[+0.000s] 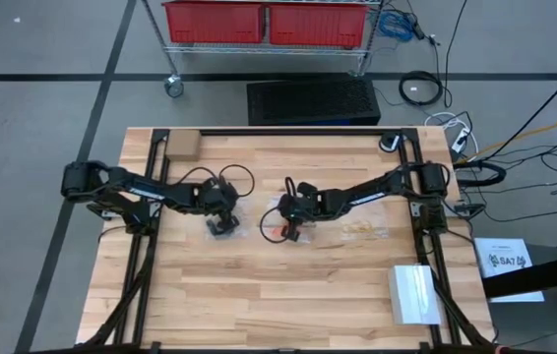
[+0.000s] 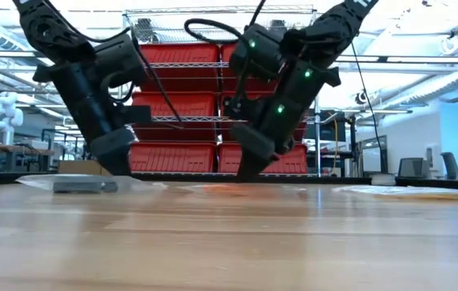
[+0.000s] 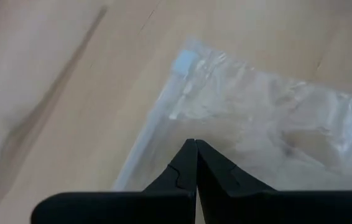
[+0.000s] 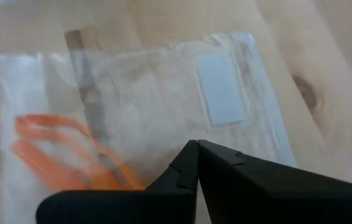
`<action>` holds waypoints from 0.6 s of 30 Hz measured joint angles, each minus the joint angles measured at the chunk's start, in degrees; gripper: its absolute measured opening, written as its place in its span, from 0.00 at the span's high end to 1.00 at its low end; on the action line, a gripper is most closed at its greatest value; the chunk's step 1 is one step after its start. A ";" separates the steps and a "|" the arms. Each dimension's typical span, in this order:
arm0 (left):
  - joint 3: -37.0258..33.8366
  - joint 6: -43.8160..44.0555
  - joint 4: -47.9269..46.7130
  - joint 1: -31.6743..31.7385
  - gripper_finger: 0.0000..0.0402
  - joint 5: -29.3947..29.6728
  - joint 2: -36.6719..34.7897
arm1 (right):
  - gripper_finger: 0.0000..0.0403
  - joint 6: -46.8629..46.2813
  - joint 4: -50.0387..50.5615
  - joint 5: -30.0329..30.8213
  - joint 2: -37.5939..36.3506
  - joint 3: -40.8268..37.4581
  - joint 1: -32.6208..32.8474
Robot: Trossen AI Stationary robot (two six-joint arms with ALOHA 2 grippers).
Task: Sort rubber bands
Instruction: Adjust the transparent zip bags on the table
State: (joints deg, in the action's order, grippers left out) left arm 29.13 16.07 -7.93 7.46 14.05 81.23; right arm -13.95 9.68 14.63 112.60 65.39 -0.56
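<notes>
Three clear plastic bags lie flat on the wooden table. One clear bag [image 4: 163,93] bears a white label [image 4: 222,87] and holds orange rubber bands [image 4: 58,155], which also show as the orange bands [image 1: 277,233] from above. My right gripper [image 4: 198,143] [image 1: 291,232] is shut, its tips slanting down over this bag's near part. Another clear bag [image 3: 257,118] lies under my left gripper [image 3: 194,143] [image 1: 224,224], which is also shut and slants down to the table. In the low view, the tips of both the left gripper [image 2: 122,171] and the right gripper [image 2: 245,173] reach table level. My left gripper's shut tips stand at the bag's edge [image 3: 163,155], coming slanting from above; whether they touch it I cannot tell. My right gripper's shut tips stand over the bag's clear part [image 4: 163,149] beside the orange bands, slanting from above; whether they touch it I cannot tell.
A third clear bag with yellow-tan bands [image 1: 362,228] lies to the right of the right gripper. A cardboard box [image 1: 182,146] sits at the far left corner, a white box [image 1: 414,293] near the right front. Bare wood [image 1: 259,305] fills the near half.
</notes>
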 joint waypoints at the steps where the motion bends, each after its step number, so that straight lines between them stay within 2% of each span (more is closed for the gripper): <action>1: -0.08 -1.06 0.97 0.00 0.98 -0.10 0.05 | 1.00 1.24 0.16 0.00 0.02 0.00 -0.09; 8: -0.14 -7.41 5.16 0.00 0.98 -0.53 0.11 | 1.00 6.50 -1.28 -2.23 -0.03 0.02 -1.10; 13: -0.14 -8.11 7.55 0.00 0.98 -0.36 0.07 | 1.00 9.34 -0.92 -2.57 -1.40 -0.02 -0.93; 15: -0.14 -7.77 7.42 0.00 0.98 -0.15 -0.42 | 1.00 7.81 1.45 -1.23 -4.33 -0.02 -0.24; 18: -0.14 -7.35 7.32 0.00 0.98 0.06 -1.21 | 1.00 -1.03 10.98 2.06 -9.24 0.13 0.72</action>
State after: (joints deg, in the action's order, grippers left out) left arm 28.99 8.72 -0.61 7.46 14.12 80.01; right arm -14.98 20.66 16.70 103.36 65.52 0.16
